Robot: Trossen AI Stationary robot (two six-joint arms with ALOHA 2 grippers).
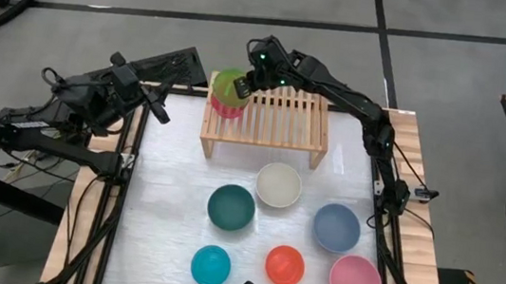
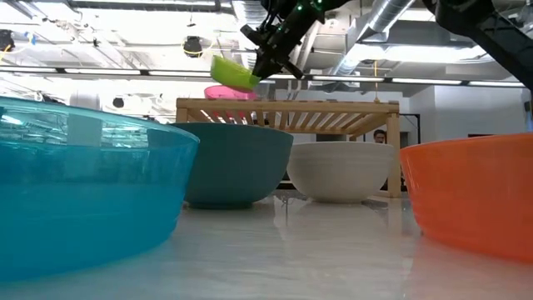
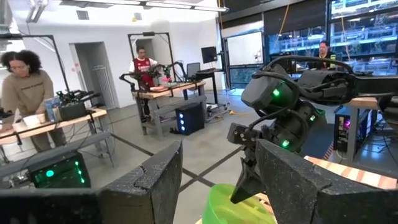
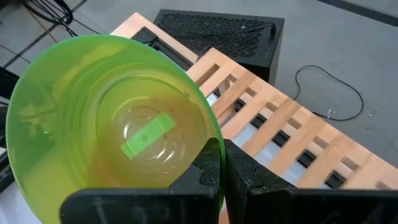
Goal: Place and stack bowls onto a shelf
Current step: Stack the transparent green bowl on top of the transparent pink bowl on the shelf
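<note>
From above, the right end effector (image 1: 243, 85) pinches the rim of a lime green bowl (image 1: 230, 86), holding it tilted over a magenta bowl (image 1: 225, 108) that sits on the left end of the wooden shelf (image 1: 275, 116). In front of the shelf, on the white counter (image 1: 165, 199), lie the cream bowl (image 1: 279, 184), dark teal bowl (image 1: 231, 207), slate blue bowl (image 1: 336, 227), cyan bowl (image 1: 210, 265), orange-red bowl (image 1: 285, 265) and pink bowl (image 1: 355, 281). The left end effector (image 1: 159, 110) waits left of the shelf, fingers apart and empty.

At counter height, the green bowl (image 2: 232, 73) hangs tilted above the shelf's slats (image 2: 287, 112), the magenta bowl's rim (image 2: 231, 92) just below it.

The left wrist view shows people at benches beyond the shelf.

The right wrist view shows fingers (image 4: 211, 167) clamped on the green rim (image 4: 112, 124).
</note>
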